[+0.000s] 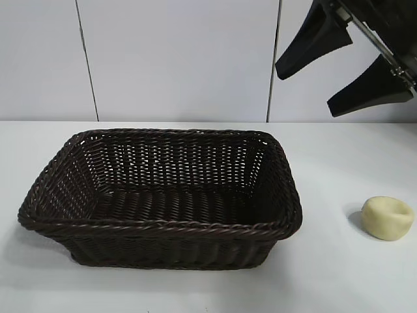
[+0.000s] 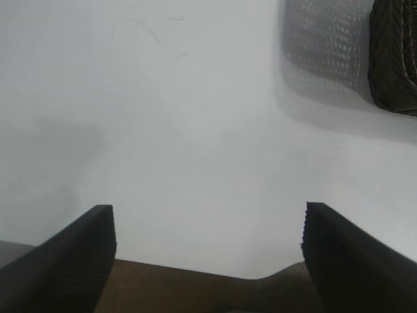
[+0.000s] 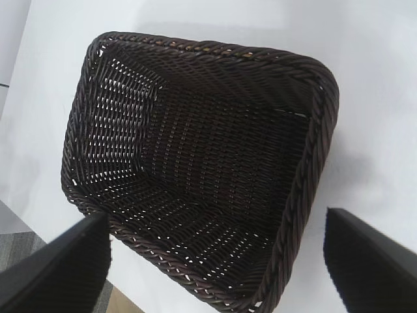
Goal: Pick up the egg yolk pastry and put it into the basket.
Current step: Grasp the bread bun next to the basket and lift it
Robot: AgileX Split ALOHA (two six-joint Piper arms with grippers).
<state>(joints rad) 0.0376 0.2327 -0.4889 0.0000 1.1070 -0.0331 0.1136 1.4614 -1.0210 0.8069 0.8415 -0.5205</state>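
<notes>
Lying untouched on the table (image 1: 326, 169), the egg yolk pastry (image 1: 388, 218), just right of the empty basket (image 1: 163, 225). Hanging high above it, right gripper (image 1: 339, 81), fingers spread wide, presumably readied for descent. Left gripper (image 2: 208, 257) likewise open, over bare table.

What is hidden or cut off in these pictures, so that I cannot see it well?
- Exterior view: the right tool shows only two open black fingers; its arm is cut off by the top right corner.
- Exterior view: the left tool is not in the picture.
- Left wrist view: the basket shows only a corner, cut off by the edge.
- Both wrist views: the pastry does not appear.
- Exterior view: the basket's near wall hides part of its floor.
</notes>
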